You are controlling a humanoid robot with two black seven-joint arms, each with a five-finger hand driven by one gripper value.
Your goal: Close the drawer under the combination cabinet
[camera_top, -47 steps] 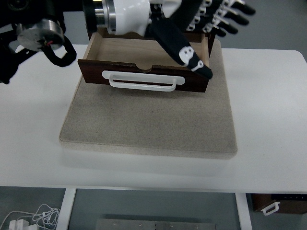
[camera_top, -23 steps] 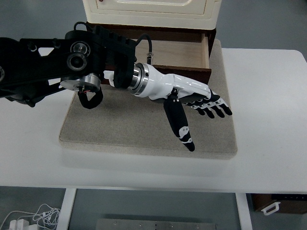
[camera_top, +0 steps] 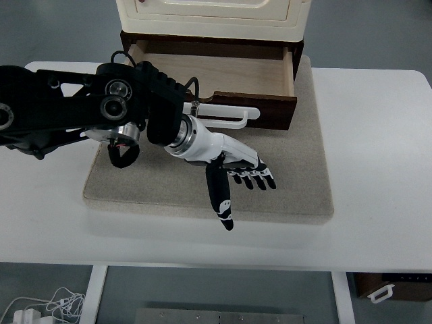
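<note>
Drawer (camera_top: 223, 71): dark wood front, pale wood interior, pulled out beneath the cream combination cabinet (camera_top: 212, 17) at the far side of the counter (camera_top: 378, 169); nothing seen inside. White bar handle (camera_top: 229, 115) across the drawer front. Cabinet and drawer stand on a beige mat (camera_top: 283, 182). Left hand (camera_top: 233, 165): white-shelled palm, black fingers (camera_top: 260, 179) spread and released, holding nothing, thumb pointing toward the near edge; it hangs over the mat just in front of the drawer front, apart from the handle. Black left arm (camera_top: 74, 108) enters from the left edge.
</note>
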